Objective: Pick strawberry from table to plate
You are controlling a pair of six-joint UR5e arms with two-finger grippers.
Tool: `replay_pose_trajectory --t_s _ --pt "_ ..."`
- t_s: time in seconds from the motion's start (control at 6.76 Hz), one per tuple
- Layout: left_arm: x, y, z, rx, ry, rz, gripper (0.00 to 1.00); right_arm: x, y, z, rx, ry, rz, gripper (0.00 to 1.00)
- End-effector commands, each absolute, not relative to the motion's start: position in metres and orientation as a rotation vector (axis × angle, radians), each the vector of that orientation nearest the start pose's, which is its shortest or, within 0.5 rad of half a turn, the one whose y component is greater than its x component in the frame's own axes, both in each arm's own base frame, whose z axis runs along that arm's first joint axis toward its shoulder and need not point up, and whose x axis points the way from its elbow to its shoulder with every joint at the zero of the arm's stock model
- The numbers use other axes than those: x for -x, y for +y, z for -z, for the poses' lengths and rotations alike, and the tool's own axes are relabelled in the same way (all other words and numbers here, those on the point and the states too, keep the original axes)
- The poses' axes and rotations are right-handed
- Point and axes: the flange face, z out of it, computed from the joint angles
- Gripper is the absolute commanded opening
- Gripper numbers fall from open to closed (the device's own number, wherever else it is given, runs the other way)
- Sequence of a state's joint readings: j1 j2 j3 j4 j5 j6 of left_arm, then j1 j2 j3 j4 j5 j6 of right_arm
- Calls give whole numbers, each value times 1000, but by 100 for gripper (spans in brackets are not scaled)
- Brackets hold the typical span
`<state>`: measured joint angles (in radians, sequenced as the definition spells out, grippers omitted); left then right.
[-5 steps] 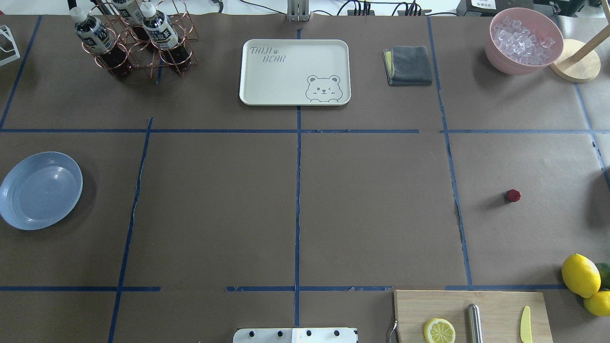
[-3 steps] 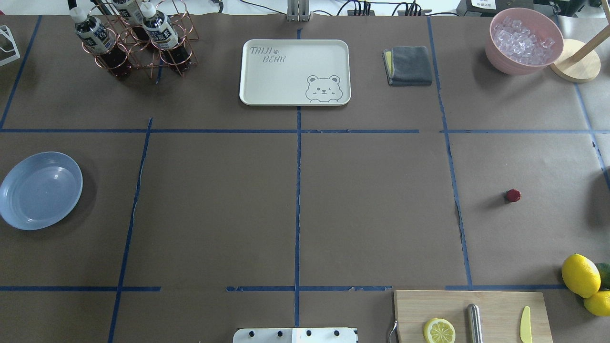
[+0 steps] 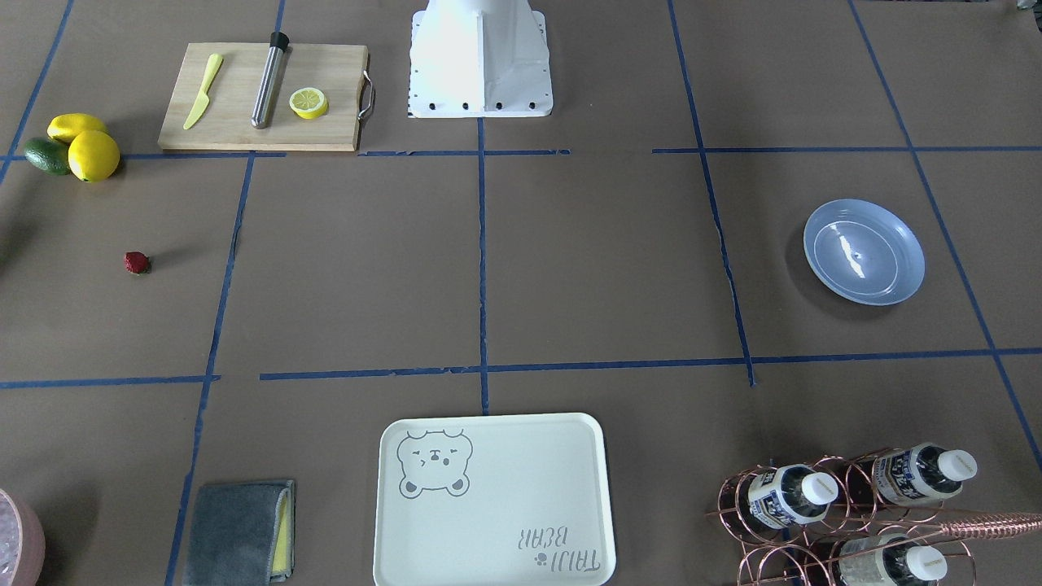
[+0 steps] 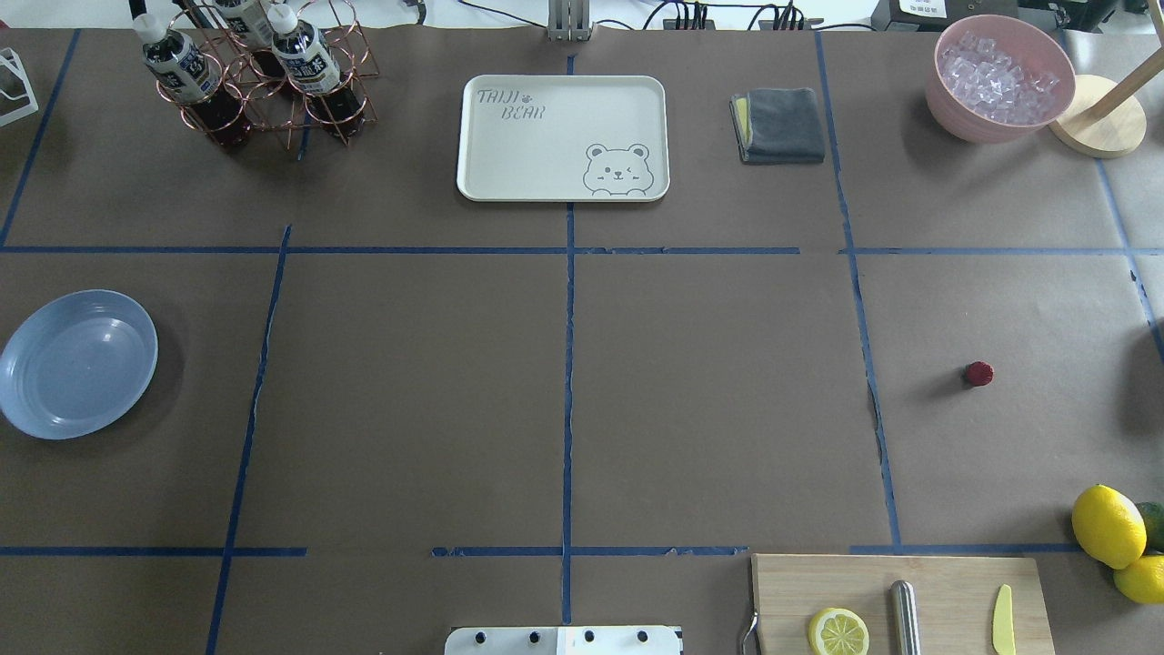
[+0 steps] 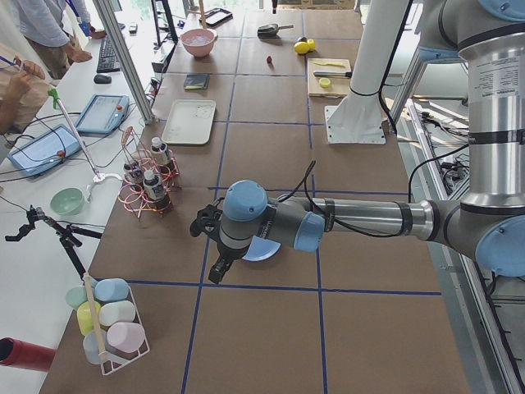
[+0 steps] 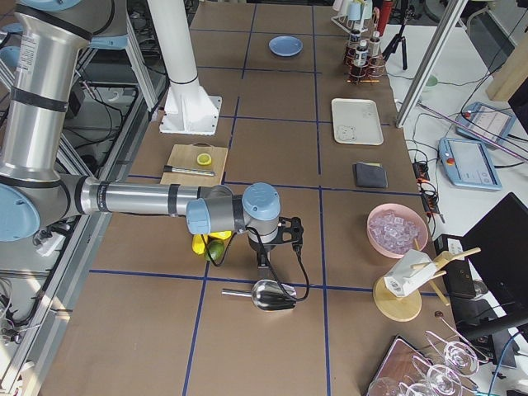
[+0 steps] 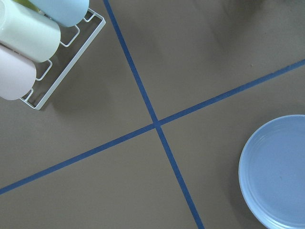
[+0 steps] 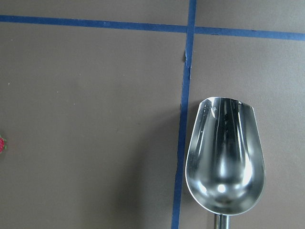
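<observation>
The strawberry is lying on the table, out at 3 o'clock from the table's centre in the overhead view, alone in its taped square, with nothing touching it. The lemons are sitting at its 5 o'clock and the pink bowl of ice cubes at its 12 o'clock, both well apart from it. The plate is resting empty at 9 o'clock, at the opposite end of the table. In the left side view the left gripper is hanging over the table just beside the plate. In the right side view the right gripper is hovering near a metal scoop. From these side views alone I can tell that both grippers are open.
</observation>
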<state>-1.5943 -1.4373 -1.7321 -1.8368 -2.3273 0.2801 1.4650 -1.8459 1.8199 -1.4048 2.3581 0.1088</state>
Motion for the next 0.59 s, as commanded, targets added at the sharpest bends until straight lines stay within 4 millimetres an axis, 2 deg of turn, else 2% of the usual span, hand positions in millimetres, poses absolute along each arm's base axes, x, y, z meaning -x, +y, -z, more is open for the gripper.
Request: replay_pose_trajectory --t_s 0.0,0.15,0.44 --pt "75 -445 -619 -389 710 -361 100 -21 -390 -637 -52 -795 60 100" --pt "74 -445 -615 -400 716 -369 100 -21 -390 -636 -54 -797 60 100" --pt "55 -429 -621 -382 865 -374 100 -21 -389 -636 -51 -803 60 100"
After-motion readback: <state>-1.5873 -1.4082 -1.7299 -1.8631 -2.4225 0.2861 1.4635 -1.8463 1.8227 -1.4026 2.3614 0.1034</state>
